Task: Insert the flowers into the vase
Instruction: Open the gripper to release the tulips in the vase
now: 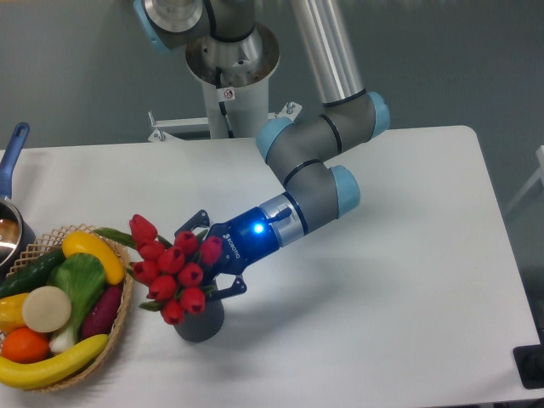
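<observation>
Flowers [177, 270] leaned over vase [199, 320], stems apparently inside rim; end effector [206, 259] fingers spread around bunch. Release, retreat right.

Bright, even light; soft shadows
</observation>
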### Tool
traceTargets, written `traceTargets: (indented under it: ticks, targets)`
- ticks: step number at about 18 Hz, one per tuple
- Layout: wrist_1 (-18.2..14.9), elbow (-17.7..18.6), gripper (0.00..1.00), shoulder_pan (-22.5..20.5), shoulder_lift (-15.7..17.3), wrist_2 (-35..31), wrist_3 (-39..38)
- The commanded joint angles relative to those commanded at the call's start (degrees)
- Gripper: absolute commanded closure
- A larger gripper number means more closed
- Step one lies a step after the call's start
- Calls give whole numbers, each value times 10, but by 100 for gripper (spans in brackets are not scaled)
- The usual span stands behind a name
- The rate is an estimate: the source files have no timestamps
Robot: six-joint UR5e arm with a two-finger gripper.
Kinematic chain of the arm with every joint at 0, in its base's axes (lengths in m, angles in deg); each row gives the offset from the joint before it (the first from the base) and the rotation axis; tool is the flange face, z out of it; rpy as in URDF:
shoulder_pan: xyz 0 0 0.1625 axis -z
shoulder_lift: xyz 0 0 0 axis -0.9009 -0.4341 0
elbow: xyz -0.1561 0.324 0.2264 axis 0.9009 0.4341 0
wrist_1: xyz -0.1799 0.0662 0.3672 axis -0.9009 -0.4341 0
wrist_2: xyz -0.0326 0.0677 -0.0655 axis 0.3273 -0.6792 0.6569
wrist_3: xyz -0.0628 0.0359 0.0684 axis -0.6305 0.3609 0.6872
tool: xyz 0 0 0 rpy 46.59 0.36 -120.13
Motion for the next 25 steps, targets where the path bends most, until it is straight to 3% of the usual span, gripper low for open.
traceTargets:
  ticks: [4, 7, 12, 25]
  targets:
    - [-1, 3, 18, -5, 1, -1, 0]
    - [0, 4, 1, -8, 2, -2, 0]
    - [-1, 6, 0, -8, 11, -51, 15]
    - [0, 18, 0, -18, 47, -107, 16]
